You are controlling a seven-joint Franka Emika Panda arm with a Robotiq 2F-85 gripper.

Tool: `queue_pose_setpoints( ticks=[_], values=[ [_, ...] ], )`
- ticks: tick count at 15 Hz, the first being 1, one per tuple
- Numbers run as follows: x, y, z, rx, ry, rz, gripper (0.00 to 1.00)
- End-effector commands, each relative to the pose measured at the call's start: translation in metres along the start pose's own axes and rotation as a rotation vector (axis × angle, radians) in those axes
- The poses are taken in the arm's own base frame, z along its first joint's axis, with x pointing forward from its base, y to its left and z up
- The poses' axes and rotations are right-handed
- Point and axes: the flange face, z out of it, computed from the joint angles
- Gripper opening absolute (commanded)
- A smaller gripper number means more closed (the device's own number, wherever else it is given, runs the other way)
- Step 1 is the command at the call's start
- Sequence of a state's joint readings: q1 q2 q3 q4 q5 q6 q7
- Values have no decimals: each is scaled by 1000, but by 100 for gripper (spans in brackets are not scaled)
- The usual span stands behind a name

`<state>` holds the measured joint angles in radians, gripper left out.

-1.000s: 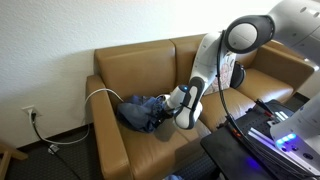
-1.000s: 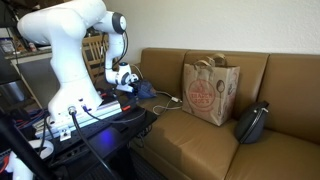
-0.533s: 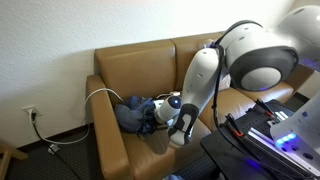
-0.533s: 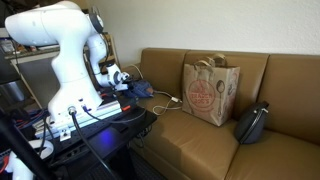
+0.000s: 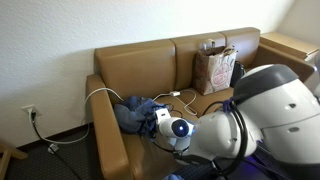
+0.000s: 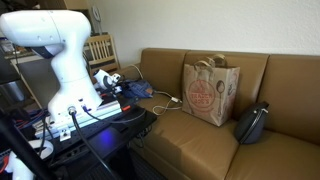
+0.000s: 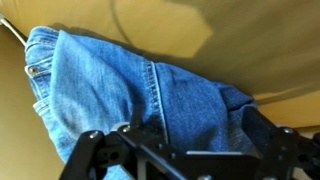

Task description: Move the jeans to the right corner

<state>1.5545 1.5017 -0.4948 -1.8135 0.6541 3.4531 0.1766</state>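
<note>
- The jeans (image 5: 135, 112) lie in a soft heap on the end seat of the brown sofa (image 5: 140, 65), close to the armrest.
- The gripper (image 5: 166, 122) is low, just beside the heap, on the side away from the armrest.
- In the wrist view the jeans (image 7: 130, 95) fill the middle, right in front of the gripper (image 7: 185, 158).
- The heap spreads from side to side there, and a thick seam runs up and down.
- The jaws look wide apart, with nothing held between them.
- I think the next move is to push in a bit and pinch a thick fold.
- The jeans are blue denim, rough, floppy and bunched up.
- The sofa looks smooth and a bit shiny, like leather.
- A thin white cable (image 5: 100, 95) curves over the seat near the jeans and could get caught.
- A stiff paper bag (image 5: 215, 66) stands well apart on another seat.
</note>
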Motion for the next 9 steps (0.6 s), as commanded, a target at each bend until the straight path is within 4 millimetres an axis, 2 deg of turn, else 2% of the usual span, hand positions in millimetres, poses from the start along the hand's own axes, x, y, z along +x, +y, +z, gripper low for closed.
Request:
queue_pose_setpoints(
  ticks=[1, 5, 9],
  values=[
    [3, 8, -10, -40, 25, 131, 100],
    [28, 10, -13, -34, 68, 344, 100],
    [46, 28, -46, -88, 182, 556, 100]
  ],
)
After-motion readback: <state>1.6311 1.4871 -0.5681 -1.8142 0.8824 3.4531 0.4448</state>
